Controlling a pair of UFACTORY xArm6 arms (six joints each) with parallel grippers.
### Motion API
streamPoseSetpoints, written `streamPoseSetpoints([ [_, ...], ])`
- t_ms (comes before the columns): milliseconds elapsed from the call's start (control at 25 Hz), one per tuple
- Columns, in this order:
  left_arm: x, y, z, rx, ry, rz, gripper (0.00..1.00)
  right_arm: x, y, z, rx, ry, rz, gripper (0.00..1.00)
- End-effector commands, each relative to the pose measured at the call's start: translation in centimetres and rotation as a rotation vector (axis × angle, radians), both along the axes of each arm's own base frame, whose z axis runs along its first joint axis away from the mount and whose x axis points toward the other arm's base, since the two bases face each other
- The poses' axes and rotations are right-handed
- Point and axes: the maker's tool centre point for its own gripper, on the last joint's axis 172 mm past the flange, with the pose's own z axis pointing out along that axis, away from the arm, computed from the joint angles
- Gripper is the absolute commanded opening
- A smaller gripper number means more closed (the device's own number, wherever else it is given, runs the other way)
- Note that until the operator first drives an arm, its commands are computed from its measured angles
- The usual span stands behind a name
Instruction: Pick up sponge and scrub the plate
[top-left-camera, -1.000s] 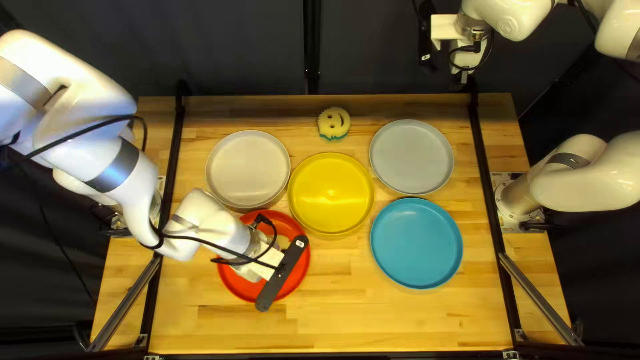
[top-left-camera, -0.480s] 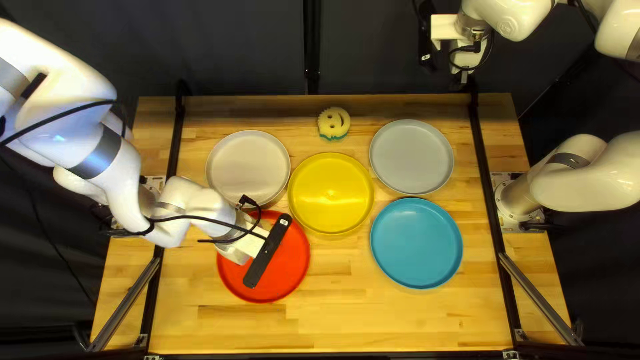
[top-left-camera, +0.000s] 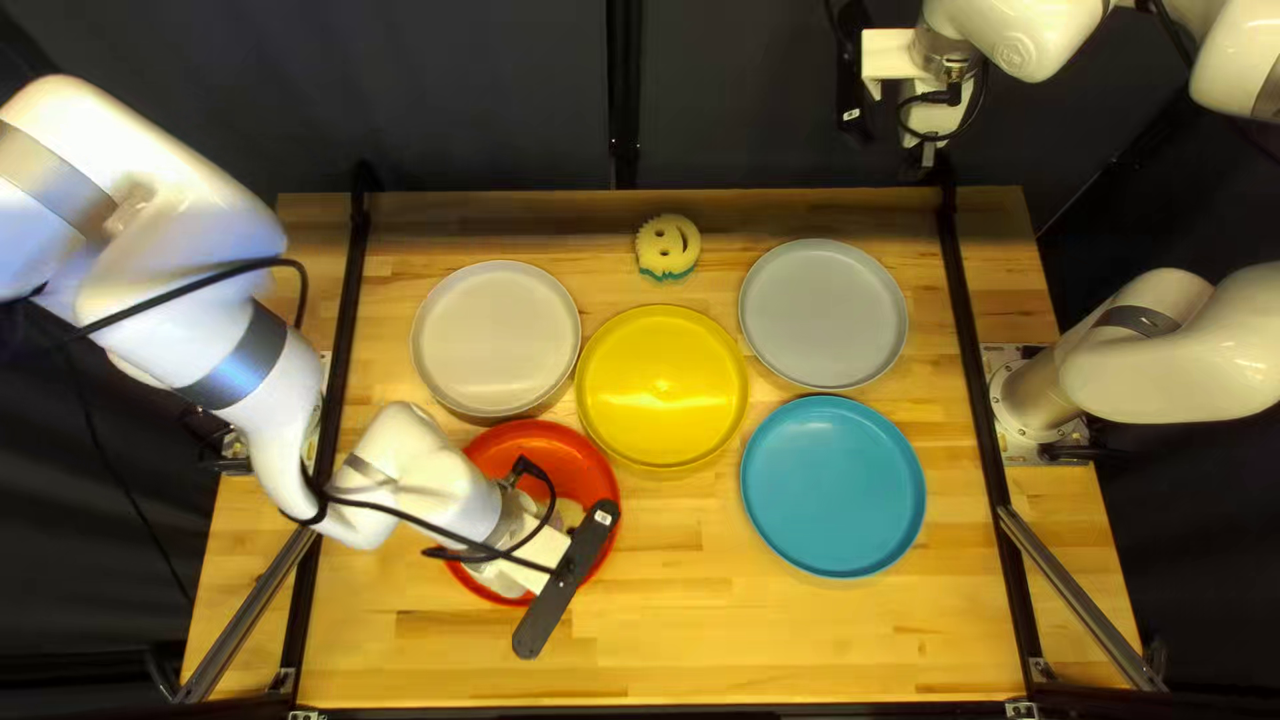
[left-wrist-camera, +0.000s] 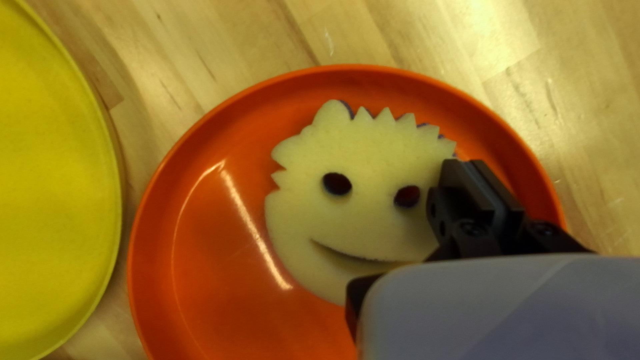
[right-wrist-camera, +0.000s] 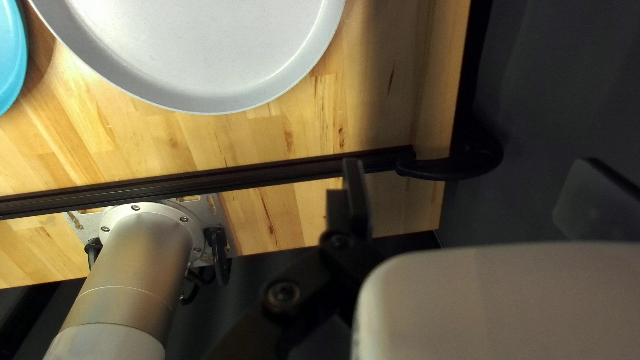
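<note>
At lower left of the top view, the L gripper (top-left-camera: 534,550) bears a sponge (left-wrist-camera: 320,220) over the red plate (top-left-camera: 560,454), L arm (top-left-camera: 254,360) reaching in from frame left. Seen from the L wrist, the L gripper (left-wrist-camera: 475,175) is clamped on the sponge's edge, fingers close tog. The sponge is cream w/ a cutout face, 2 eye holes, a curved mouth & a jagged edge; its face is toward the cam. It sits inside the plate's rim as seen from there; whether it touches the plate, can't tell.

Just beside, approx. mid-frame in the top view, is the yellow plate (top-left-camera: 660,387). The white plate (top-left-camera: 494,338) lies left of center, above the red one; the gray plate (top-left-camera: 823,314) is at upper right of center, w/ the blue plate (top-left-camera: 834,487) directly below it. A 2nd sponge (top-left-camera: 667,244), yellowish w/ a smiley face & green lower edge, rests on the table (top-left-camera: 800,640) at upper center, apart from all 5 plates.

At upper right of the same view, the R gripper (top-left-camera: 936,127) hangs near the table's far edge, its fingers well apart in the R wrist view, nothing btwn them.
</note>
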Motion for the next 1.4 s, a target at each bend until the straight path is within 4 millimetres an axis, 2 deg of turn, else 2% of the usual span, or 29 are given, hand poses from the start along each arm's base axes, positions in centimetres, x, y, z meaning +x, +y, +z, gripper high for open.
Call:
streamPoseSetpoints([
  [40, -2.0, 1.6, -0.1, -0.005, 0.019, 0.017, 0.00, 0.0, 0.0, 0.0, 0.000, 0.000, 0.000, 1.00],
  [440, -7.2, 4.5, -0.1, -0.008, 0.085, 0.069, 0.00, 0.0, 0.0, 0.0, 0.000, 0.000, 0.000, 1.00],
  [600, -7.9, 4.6, -0.4, -0.015, 0.095, 0.079, 0.00, 0.0, 0.0, 0.0, 0.000, 0.000, 0.000, 1.00],
  [760, -7.0, 2.9, -0.2, -0.020, 0.087, 0.074, 0.00, 0.0, 0.0, 0.0, 0.000, 0.000, 0.000, 1.00],
  [840, -6.0, 1.3, 0.0, -0.017, 0.077, 0.066, 0.00, 0.0, 0.0, 0.0, 0.000, 0.000, 0.000, 1.00],
  [1120, -3.4, -1.8, 0.6, -0.007, 0.047, 0.034, 0.00, 0.0, 0.0, 0.0, 0.000, 0.000, 0.000, 1.00],
  [1280, -3.3, -1.8, -0.1, -0.010, 0.044, 0.020, 0.00, 0.0, 0.0, 0.0, 0.000, 0.000, 0.000, 1.00],
  [1400, -4.2, 0.0, -1.0, -0.017, 0.058, 0.022, 0.00, 0.0, 0.0, 0.0, 0.000, 0.000, 0.000, 1.00],
])
